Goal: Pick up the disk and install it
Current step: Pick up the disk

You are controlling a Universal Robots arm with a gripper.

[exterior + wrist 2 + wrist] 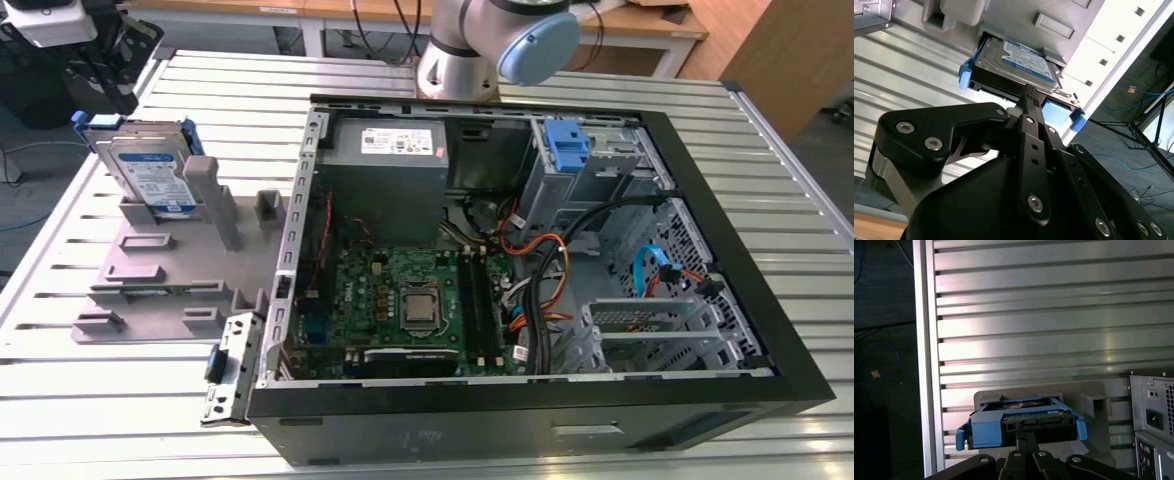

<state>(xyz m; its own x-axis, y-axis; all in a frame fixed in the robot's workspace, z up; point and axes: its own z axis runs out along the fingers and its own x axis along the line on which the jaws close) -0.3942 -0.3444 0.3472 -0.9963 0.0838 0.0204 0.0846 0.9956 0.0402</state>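
Note:
The disk [154, 175] is a silver drive with a white-and-blue label in blue caddy rails. It stands on edge in a slot of the grey holder [160, 270] at the exterior view's left. In both wrist views my gripper [1027, 95] [1026, 437] hangs just off the disk's near edge [1024, 60] [1021, 422]. Its two thin black fingers are pressed together and shut, with nothing between them. They line up with the middle of the blue rail.
An open computer case [747, 300] lies flat to the exterior view's right of the holder, showing a motherboard [407, 300], cables and a grey power supply [387, 150]. A bare blue bracket [567, 145] sits in the drive bay. The table is ribbed metal [1054, 315], with its edge near the holder.

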